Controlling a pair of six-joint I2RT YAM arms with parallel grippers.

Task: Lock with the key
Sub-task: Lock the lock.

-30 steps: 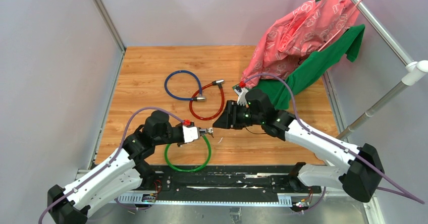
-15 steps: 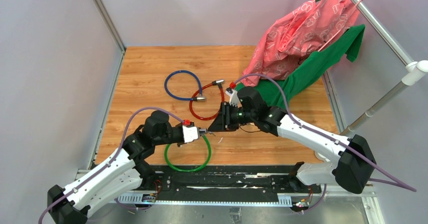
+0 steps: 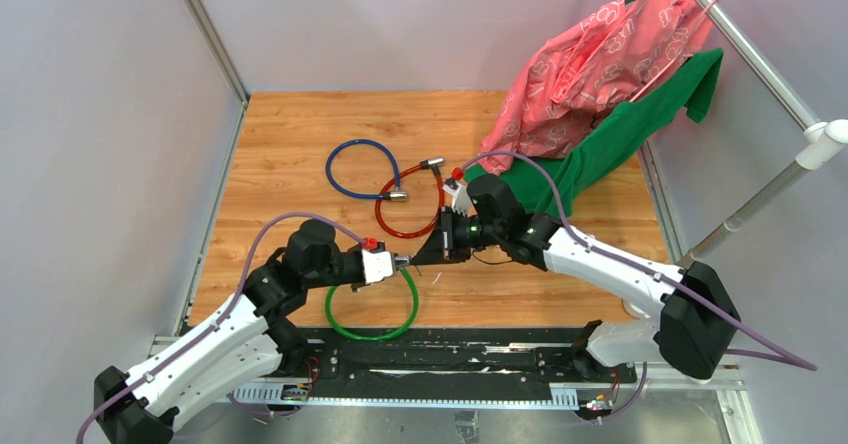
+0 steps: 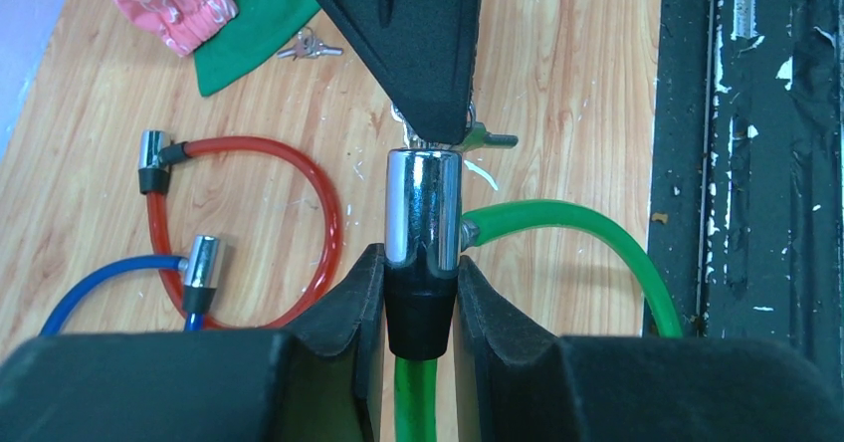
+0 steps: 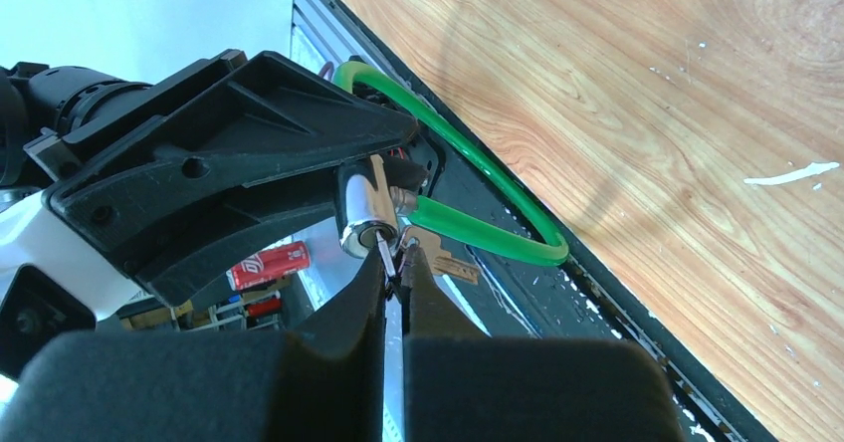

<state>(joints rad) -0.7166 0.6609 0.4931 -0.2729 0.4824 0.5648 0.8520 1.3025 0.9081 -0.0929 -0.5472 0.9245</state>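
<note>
Over the last second our right gripper [image 5: 395,263] moves in toward the left one and its fingers come together. Now they pinch the key [image 5: 385,254], whose blade is already in the silver cylinder [image 4: 423,208] on the green cable [image 4: 557,218]. Our left gripper [image 4: 420,263] clamps that cylinder's black collar above the wooden table [image 3: 300,134]. We see the red cable [image 4: 249,145] and blue cable [image 4: 100,275] lying further back.

The left arm [image 3: 205,349] and right arm [image 3: 615,267] have white shells, black joints, lilac cables [image 3: 300,214] and black wedge-shaped fingers [image 4: 338,303]
</note>
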